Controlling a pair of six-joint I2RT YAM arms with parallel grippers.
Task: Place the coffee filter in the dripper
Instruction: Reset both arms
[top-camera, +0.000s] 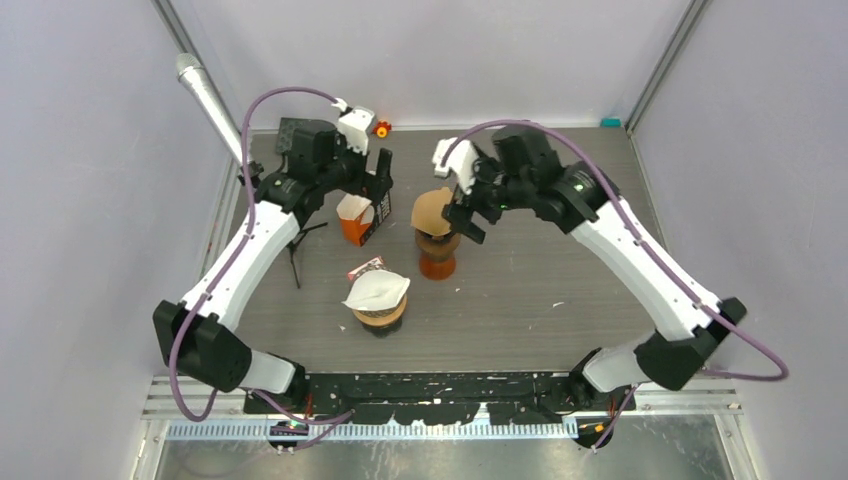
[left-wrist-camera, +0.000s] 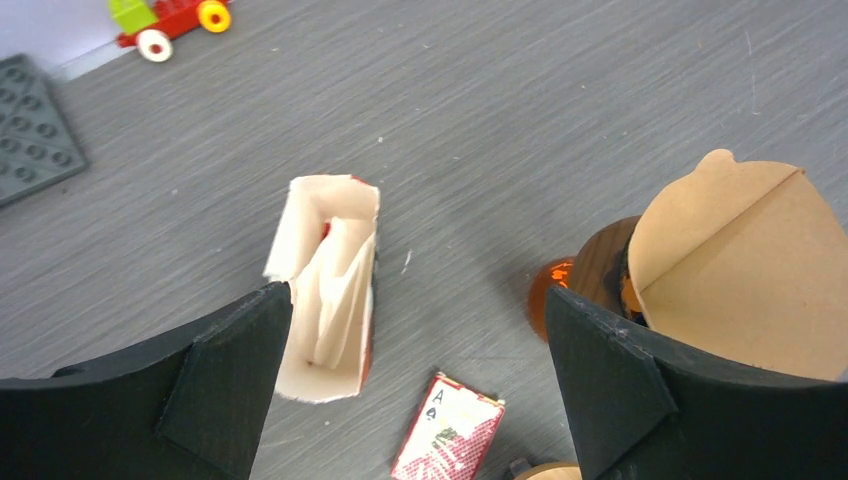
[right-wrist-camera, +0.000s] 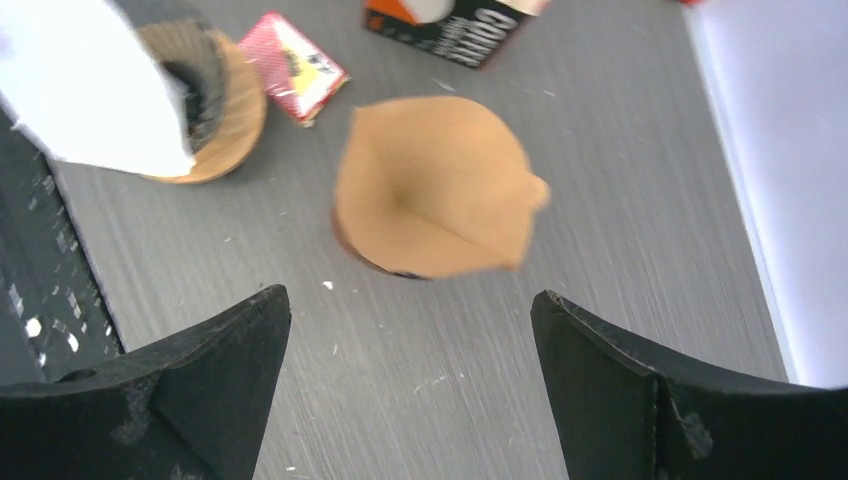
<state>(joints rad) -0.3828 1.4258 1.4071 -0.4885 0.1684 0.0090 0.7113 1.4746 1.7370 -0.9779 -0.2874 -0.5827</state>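
Observation:
A brown coffee filter (top-camera: 432, 211) sits opened as a cone in the top of the orange dripper (top-camera: 437, 257) at mid table. My right gripper (top-camera: 463, 212) is open just right of it, with nothing between its fingers. In the right wrist view the brown filter (right-wrist-camera: 432, 203) lies ahead of the open right gripper (right-wrist-camera: 410, 310), apart from both fingers. My left gripper (top-camera: 378, 200) is open over the orange filter box (top-camera: 354, 221). The left wrist view shows the brown filter (left-wrist-camera: 745, 265) and the dripper (left-wrist-camera: 553, 296) behind its right finger.
A second dripper (top-camera: 379, 313) holding a white filter (top-camera: 376, 290) stands nearer the front. A red card pack (top-camera: 364, 268) lies beside it. The filter box (left-wrist-camera: 325, 285) holds white filters. A toy car (top-camera: 381, 127) and a grey plate (left-wrist-camera: 32, 125) lie at the back.

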